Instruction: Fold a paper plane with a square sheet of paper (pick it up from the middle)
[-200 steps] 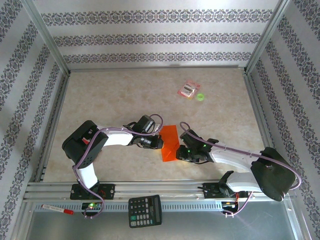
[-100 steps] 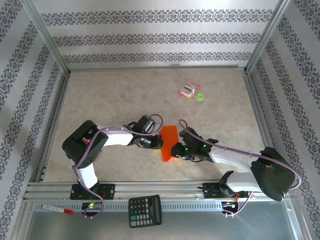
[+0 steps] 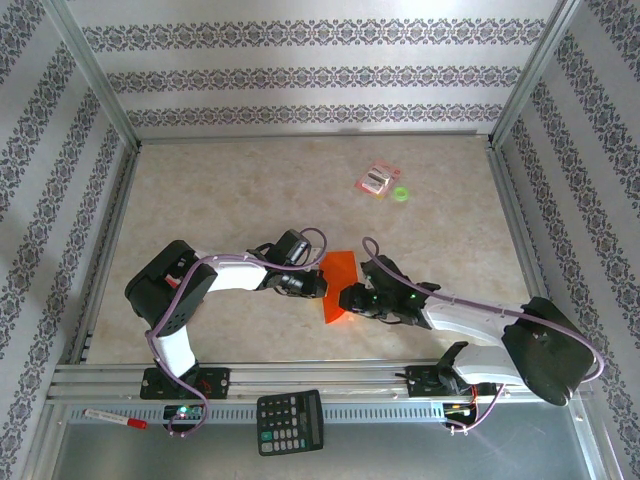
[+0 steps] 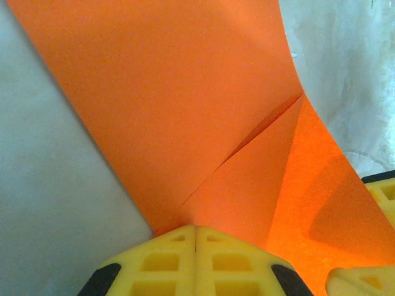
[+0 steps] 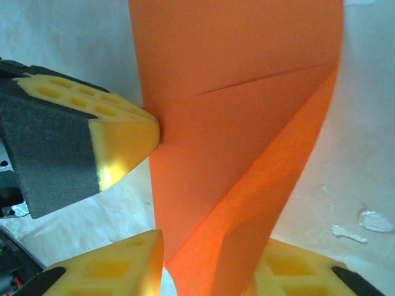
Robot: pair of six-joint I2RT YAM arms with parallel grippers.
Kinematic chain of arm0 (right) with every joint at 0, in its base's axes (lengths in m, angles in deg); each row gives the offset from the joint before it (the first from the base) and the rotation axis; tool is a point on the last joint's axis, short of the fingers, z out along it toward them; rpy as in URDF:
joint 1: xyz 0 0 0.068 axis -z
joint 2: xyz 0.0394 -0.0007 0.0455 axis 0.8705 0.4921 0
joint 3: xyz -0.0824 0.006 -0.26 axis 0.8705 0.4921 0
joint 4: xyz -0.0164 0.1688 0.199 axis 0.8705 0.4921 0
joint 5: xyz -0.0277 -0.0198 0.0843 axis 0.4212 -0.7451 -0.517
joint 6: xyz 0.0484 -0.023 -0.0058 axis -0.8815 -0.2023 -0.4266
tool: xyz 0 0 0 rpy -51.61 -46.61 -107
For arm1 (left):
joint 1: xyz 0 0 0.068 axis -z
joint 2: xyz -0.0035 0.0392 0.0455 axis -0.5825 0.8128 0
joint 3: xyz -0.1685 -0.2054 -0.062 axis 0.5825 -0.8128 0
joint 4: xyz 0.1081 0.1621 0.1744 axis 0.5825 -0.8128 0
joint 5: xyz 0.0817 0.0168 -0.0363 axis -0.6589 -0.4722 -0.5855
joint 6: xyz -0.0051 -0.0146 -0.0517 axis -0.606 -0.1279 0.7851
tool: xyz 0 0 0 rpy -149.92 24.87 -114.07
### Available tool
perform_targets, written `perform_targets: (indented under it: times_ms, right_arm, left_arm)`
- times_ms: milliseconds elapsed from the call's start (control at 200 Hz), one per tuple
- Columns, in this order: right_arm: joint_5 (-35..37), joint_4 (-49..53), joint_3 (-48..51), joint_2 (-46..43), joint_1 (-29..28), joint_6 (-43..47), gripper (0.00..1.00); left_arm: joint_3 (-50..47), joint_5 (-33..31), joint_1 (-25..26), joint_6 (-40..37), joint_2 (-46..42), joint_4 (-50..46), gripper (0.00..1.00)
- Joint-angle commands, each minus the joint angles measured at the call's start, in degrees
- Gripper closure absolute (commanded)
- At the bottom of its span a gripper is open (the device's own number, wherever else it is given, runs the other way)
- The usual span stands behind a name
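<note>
Square sheet of paper [image 3: 338, 287] plain bright orange — between left gripper [image 4: 195, 240] and right gripper [image 5: 213, 259], both yellow-padded; worktop [image 3: 230, 200] beyond grippers mottled beige.

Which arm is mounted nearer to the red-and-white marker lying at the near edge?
Left. The left arm's base stands just to the right of the marker. The right arm's base sits far across the rail, beyond the calculator.
</note>
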Motion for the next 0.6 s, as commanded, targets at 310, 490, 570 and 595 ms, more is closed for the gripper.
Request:
perform_targets:
  times_ms: [310,490,570,595]
  right_arm:
    - [10.7,-2.05,6.45,-8.56,-2.65,-8.04,0.89]
    - [13.58,1.4,5.1,-9.18,-2.42,-4.58,1.0]
    - [13.48,6.52,2.05,-9.84,-1.19,-0.29,1.0]
    - [13.24,8.11,1.16,-10.26,-0.49,1.06,1.0]
  left_arm:
    - [-0.1,-0.47,-0.51,-1.5,2.09,-4.92,1.0]
    - [1.32,1.38,-0.42,-0.11,0.29,-3.45,0.96]
    - [2.33,3.01,-0.5,1.21,-2.15,-2.34,0.85]
    - [2.74,3.27,-0.55,1.56,-3.46,-2.18,0.8]
